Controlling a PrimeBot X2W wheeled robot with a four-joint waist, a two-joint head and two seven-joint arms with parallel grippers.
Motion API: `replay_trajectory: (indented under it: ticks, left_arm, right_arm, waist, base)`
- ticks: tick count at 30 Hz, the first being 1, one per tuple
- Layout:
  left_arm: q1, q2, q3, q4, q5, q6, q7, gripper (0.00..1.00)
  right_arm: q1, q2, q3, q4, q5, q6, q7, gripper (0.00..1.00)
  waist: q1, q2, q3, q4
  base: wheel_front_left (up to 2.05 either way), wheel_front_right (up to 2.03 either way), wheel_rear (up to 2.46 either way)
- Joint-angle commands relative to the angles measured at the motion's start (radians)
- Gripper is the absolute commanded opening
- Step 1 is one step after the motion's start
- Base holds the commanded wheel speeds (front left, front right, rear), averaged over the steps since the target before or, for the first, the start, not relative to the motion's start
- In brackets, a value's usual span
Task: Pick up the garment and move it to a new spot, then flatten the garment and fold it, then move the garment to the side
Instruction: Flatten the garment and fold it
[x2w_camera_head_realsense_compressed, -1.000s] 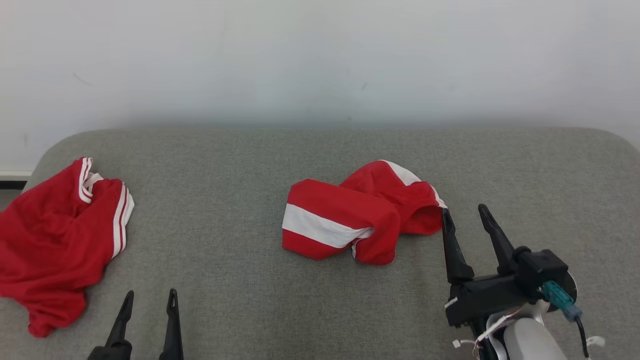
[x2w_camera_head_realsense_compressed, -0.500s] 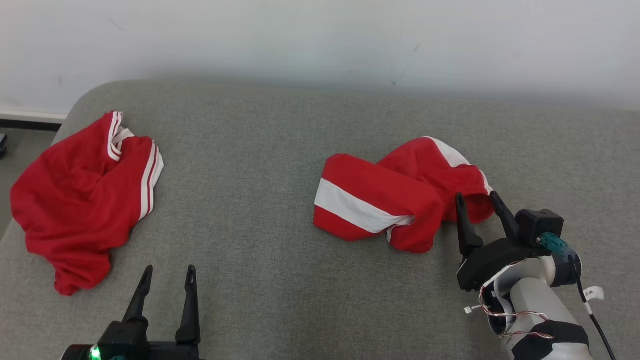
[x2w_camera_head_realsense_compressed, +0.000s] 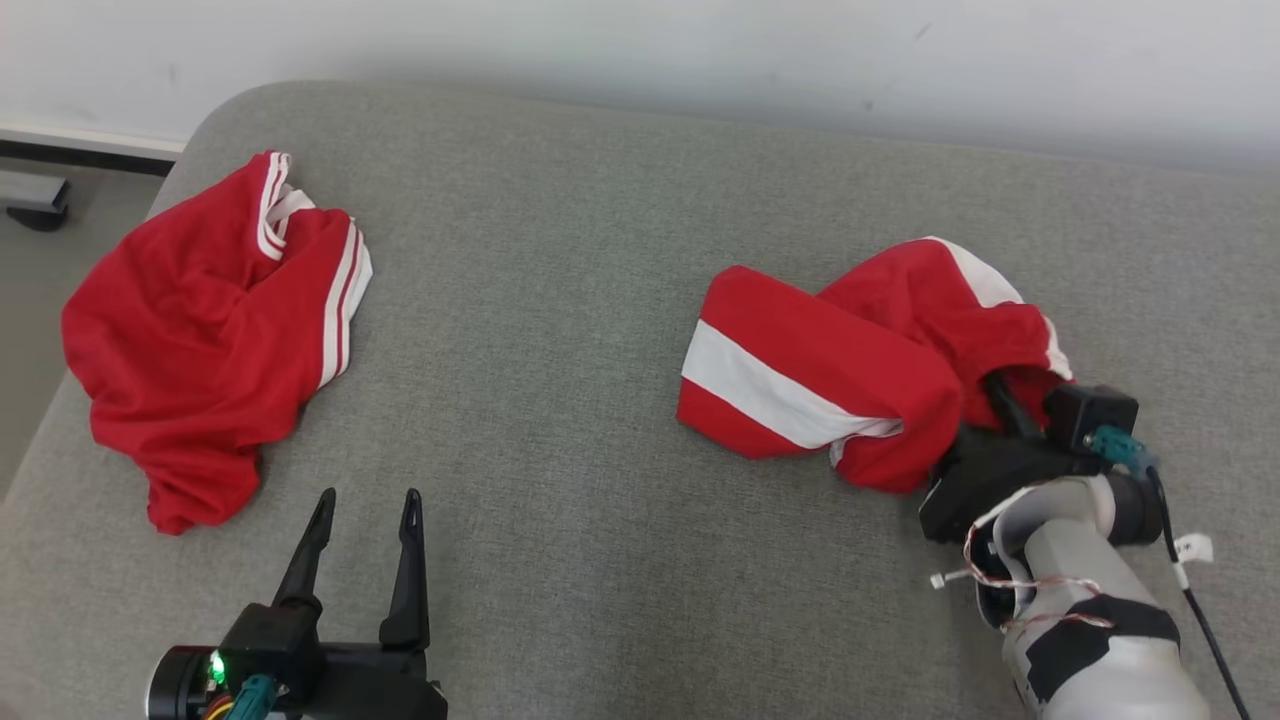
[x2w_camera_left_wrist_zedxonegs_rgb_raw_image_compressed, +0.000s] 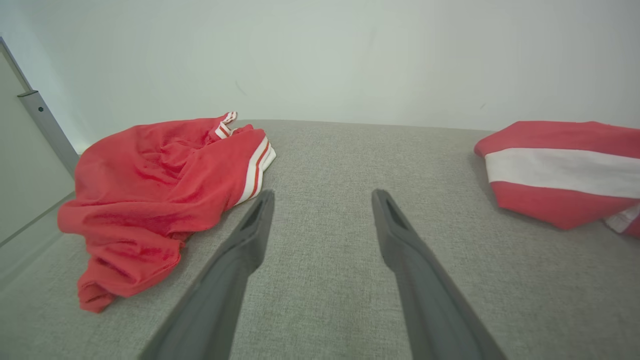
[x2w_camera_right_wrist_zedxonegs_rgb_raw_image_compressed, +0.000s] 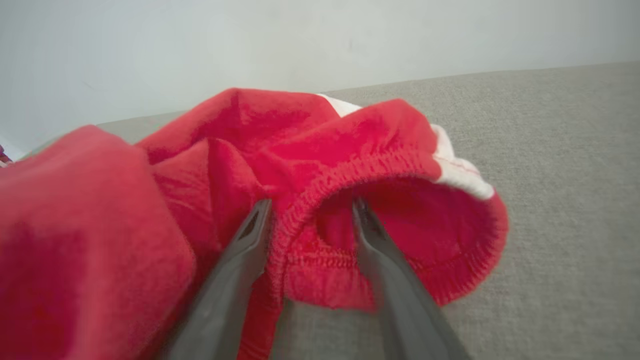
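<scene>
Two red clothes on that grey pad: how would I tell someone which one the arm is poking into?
Start at the grey pad by the white wall, right end. The garment there is bunched red with one broad white band, and the right gripper straddles its elastic hem. The other red garment, far left, has thin white stripes.

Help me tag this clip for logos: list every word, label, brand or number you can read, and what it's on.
No readable text in any view.
Banded red garment: plain red with a white band, no print.
Striped red garment: thin white stripes, no print.
Small white tag, lower right of the head view: too small to read.
</scene>
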Motion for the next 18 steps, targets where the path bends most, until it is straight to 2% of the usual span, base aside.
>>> replay_trajectory:
  ticks: [1,9,18]
  left_arm:
    - [-0.009,-0.001,-0.001,0.003,-0.006,0.006,-0.003,1.0]
    - [0.04,-0.001,0.014,0.013,-0.01,0.007,-0.003,1.0]
    - [0.076,-0.001,0.005,0.023,-0.007,-0.005,-0.003,1.0]
  right_arm:
    - [-0.014,-0.004,0.001,-0.014,-0.003,-0.002,0.0,0.0]
    - [0.08,-0.009,0.067,-0.221,-0.02,-0.002,0.0,0.0]
    - [0.299,-0.078,0.294,-0.541,0.012,-0.002,0.0,0.0]
  waist:
    - [-0.0002,-0.0001,0.004,0.007]
    - [-0.0002,-0.0001,-0.056,-0.038]
    - [-0.0002,-0.0001,-0.139,-0.11]
  base:
    - [0.0,0.0,0.0]
    - [0.0,0.0,0.0]
    - [0.0,0.0,0.0]
